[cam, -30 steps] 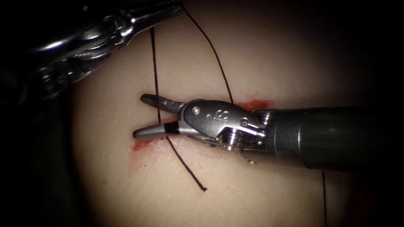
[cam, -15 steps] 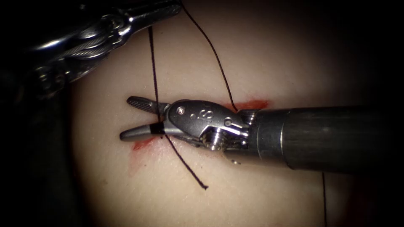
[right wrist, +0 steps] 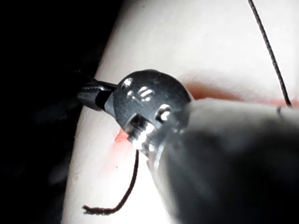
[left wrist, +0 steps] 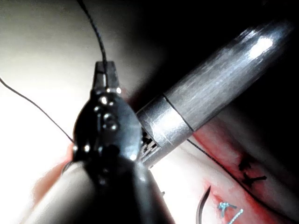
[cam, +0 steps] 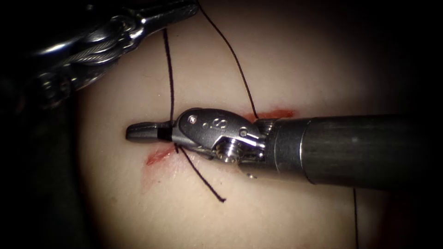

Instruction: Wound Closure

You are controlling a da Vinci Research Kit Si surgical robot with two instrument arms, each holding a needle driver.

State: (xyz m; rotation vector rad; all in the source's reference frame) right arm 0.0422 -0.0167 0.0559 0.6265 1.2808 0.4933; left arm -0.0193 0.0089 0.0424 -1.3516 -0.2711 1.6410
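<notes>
Endoscope view: we see our right tool [cam: 144, 132] lying across the cut [cam: 272, 114] on the tissue [cam: 300, 69], its jaws now clamped together on the thread [cam: 170, 83], where half a second ago they stood apart around it. Our left tool [cam: 182, 9], up at the far left, grips the upper end of that same strand. A loose thread tail [cam: 207, 184] lies just below the cut. In the left wrist view, the needle [left wrist: 202, 207] lies free on the tissue, held by neither tool.
</notes>
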